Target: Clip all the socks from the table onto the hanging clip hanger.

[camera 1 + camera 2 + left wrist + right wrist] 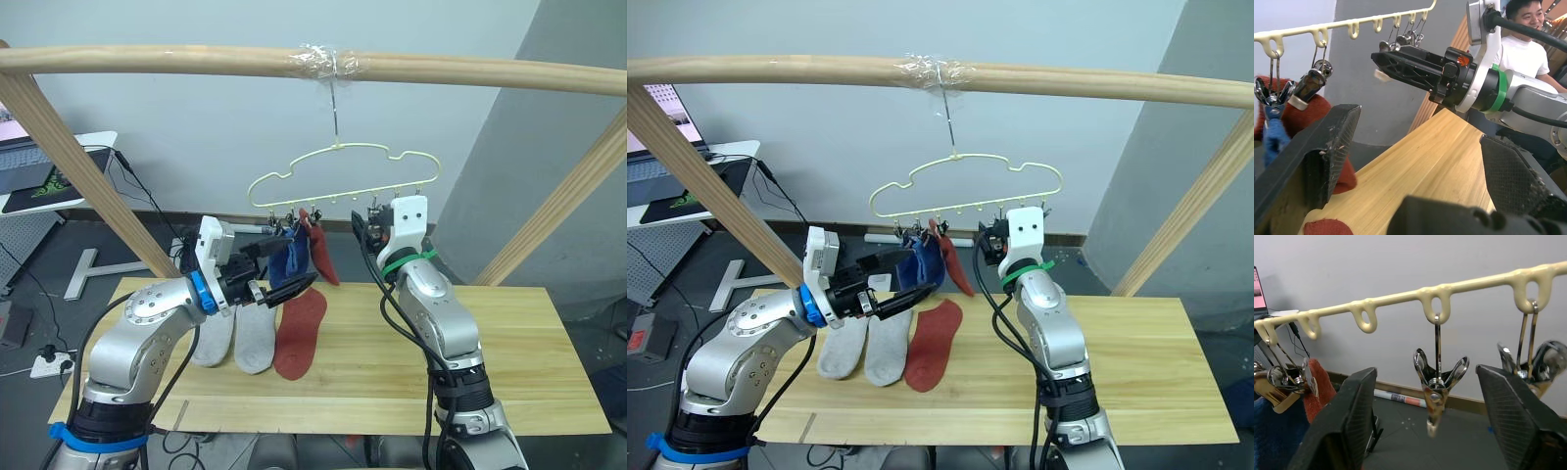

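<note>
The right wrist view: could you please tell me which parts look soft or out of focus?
Right wrist view: the two black fingers are blurred in the foreground, the small metal clip on the pale yellow wire clip hanger is sharp; the rust red sock is slightly soft.

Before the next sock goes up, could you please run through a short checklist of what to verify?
1. Left gripper open and empty: ok.
2. Right gripper open around a free clip: ok.
3. Clip hanger hanging on the wooden bar: ok.
4. Socks already clipped: a blue sock and a rust red sock hang: ok.
5. Socks left on the table: two grey socks and one red sock, so not ok.
6. Sixth sock's whereabouts: cannot tell.
</note>
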`<control>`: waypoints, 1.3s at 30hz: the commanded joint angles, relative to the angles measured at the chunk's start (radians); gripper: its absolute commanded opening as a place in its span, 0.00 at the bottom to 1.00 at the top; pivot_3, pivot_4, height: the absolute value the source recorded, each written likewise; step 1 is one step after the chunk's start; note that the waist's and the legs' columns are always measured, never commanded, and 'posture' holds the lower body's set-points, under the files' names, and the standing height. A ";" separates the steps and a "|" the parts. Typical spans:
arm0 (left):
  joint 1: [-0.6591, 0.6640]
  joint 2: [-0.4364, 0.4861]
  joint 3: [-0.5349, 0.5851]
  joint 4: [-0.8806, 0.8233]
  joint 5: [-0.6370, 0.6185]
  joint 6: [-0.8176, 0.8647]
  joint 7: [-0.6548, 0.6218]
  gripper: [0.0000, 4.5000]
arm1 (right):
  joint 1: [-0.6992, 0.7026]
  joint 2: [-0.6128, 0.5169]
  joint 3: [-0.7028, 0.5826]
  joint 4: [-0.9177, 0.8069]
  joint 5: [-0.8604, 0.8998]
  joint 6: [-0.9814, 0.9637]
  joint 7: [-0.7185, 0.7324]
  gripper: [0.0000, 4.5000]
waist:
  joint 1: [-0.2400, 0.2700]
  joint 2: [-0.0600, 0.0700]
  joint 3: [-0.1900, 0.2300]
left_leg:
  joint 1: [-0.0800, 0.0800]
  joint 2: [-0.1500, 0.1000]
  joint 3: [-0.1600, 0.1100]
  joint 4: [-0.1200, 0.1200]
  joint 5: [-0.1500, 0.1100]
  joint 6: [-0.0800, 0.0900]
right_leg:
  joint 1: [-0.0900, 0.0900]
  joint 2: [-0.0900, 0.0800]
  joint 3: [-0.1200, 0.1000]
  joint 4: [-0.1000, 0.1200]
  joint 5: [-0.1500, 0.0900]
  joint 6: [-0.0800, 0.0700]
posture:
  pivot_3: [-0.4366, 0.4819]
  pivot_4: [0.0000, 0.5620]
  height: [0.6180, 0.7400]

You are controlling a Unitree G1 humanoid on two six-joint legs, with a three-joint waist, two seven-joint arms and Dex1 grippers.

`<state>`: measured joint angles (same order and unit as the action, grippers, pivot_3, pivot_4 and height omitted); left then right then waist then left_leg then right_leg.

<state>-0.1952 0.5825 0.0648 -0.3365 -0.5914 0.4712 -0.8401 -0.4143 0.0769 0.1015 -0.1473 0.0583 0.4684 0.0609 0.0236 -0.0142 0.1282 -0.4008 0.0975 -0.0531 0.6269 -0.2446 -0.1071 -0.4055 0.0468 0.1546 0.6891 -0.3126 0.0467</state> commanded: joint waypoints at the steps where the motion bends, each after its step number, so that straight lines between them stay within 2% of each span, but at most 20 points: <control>1: -0.012 -0.008 0.010 -0.025 0.001 -0.025 0.004 1.00 | -0.026 0.012 0.010 -0.014 0.006 -0.025 0.005 0.77 | 0.000 0.000 0.000 | 0.000 0.000 0.000 0.000 0.000 0.000 | 0.000 0.000 0.000 0.000 0.000 0.000 | 0.65 0.20 1.00; 2: -0.014 -0.010 0.010 -0.024 0.002 -0.025 0.006 1.00 | -0.025 0.016 0.014 -0.014 0.006 -0.028 0.006 0.77 | 0.000 0.000 0.000 | 0.000 0.000 0.000 0.000 0.000 0.000 | 0.000 0.000 0.000 0.000 0.000 0.000 | 0.65 0.20 1.00; 5: -0.009 -0.010 0.009 -0.028 -0.001 -0.022 0.001 1.00 | -0.023 0.025 0.016 -0.010 0.009 -0.033 0.008 0.64 | 0.000 0.000 0.000 | 0.000 0.000 0.000 0.000 0.000 0.000 | 0.000 0.000 0.000 0.000 0.000 0.000 | 0.65 0.20 1.00; 10: -0.010 -0.012 0.008 -0.027 0.000 -0.021 0.001 1.00 | -0.030 0.027 0.013 -0.006 0.006 -0.033 0.007 0.24 | 0.000 0.000 0.000 | 0.000 0.000 0.000 0.000 0.000 0.000 | 0.000 0.000 0.000 0.001 0.000 0.000 | 0.64 0.21 1.00; 30: -0.018 -0.014 0.009 -0.022 0.003 -0.022 0.004 1.00 | -0.056 0.016 0.007 0.035 0.005 -0.064 0.011 0.24 | 0.000 0.000 0.000 | 0.000 0.000 0.000 0.000 0.000 0.000 | 0.000 0.000 0.000 0.001 0.000 0.000 | 0.64 0.22 1.00; 31: -0.018 -0.014 0.009 -0.022 0.002 -0.022 0.004 1.00 | -0.056 0.016 0.006 0.035 0.006 -0.065 0.012 0.18 | 0.000 0.000 0.000 | 0.000 0.000 0.000 0.000 0.000 0.000 | 0.000 0.000 0.000 0.001 0.000 0.000 | 0.64 0.22 1.00; 35: -0.018 -0.017 0.007 -0.027 0.001 -0.020 0.004 1.00 | -0.056 0.012 0.004 0.036 0.005 -0.067 0.011 0.02 | 0.000 0.000 0.000 | 0.000 0.000 0.000 0.000 0.000 0.000 | 0.000 0.000 0.000 0.001 0.000 0.000 | 0.64 0.22 1.00; 39: -0.004 -0.019 -0.002 -0.038 0.008 -0.026 0.001 1.00 | -0.049 0.008 0.002 0.029 0.008 -0.064 0.015 0.01 | 0.000 0.000 0.000 | 0.000 0.000 0.000 0.000 0.000 0.000 | 0.000 0.000 0.000 0.001 0.000 0.000 | 0.64 0.22 1.00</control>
<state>-0.2000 0.5641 0.0646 -0.3370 -0.5884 0.4679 -0.8388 -0.4475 0.0856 0.1015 -0.0916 0.0601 0.4248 0.0674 0.0232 -0.0141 0.1283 -0.4004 0.0975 -0.0531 0.6272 -0.2447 -0.1070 -0.4058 0.0469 0.1546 0.6904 -0.3127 0.0466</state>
